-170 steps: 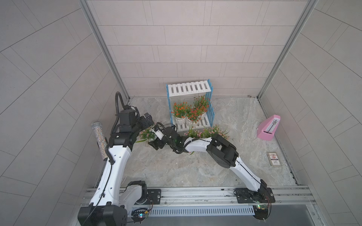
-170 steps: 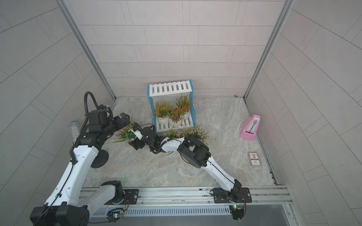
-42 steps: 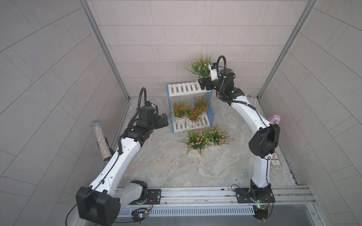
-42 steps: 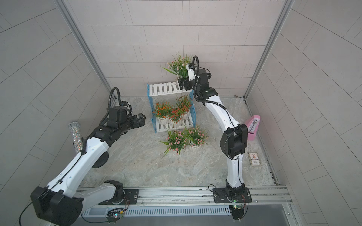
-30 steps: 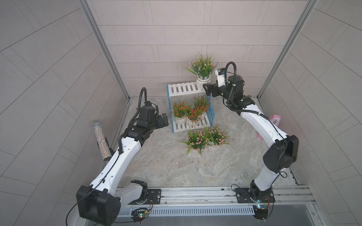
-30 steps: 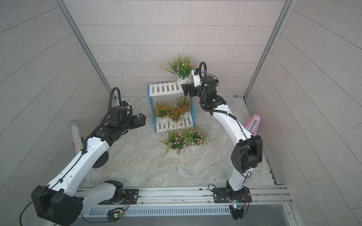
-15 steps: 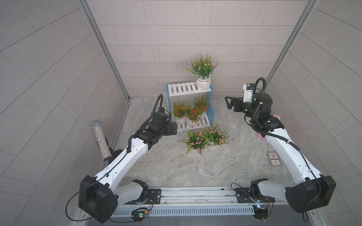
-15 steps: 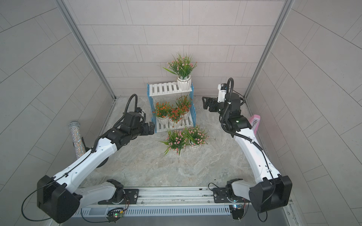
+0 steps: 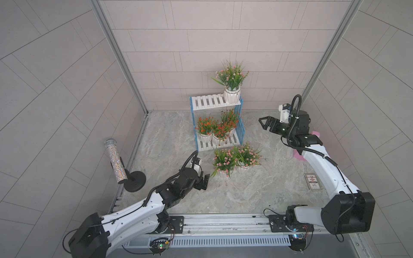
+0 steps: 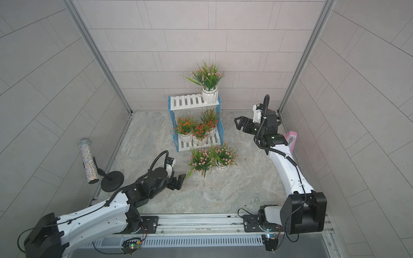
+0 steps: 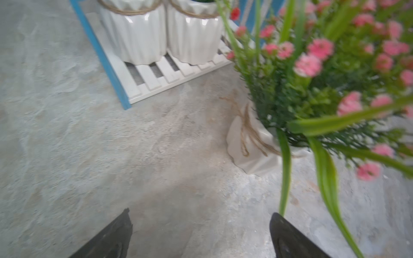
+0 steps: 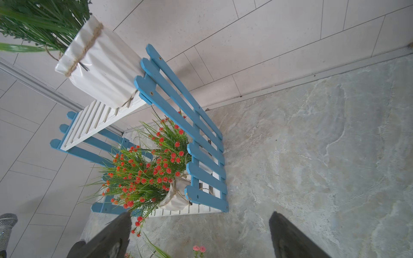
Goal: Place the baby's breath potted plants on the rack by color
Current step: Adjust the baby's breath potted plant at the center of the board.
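Observation:
The rack (image 9: 210,102) stands at the back wall. A pink baby's breath plant (image 9: 232,95) sits at the right end of its top shelf, and three red-orange ones (image 9: 220,130) crowd the lower shelf. Two more pink plants (image 9: 223,162) stand on the floor in front. My left gripper (image 9: 204,182) is open, low over the floor just left of them; the nearer white pot (image 11: 252,147) lies ahead of its empty jaws (image 11: 200,225). My right gripper (image 9: 267,124) hangs open and empty in the air right of the rack (image 12: 178,96), facing it.
A glittery microphone on a black stand (image 9: 115,162) is at the left wall. A pink metronome (image 10: 291,138) sits behind my right arm at the right wall. A small card (image 9: 312,181) lies on the floor front right.
My right gripper has drawn back right and down from the top shelf, leaving the pink plant there. My left gripper has swung down to the pink plants on the floor.

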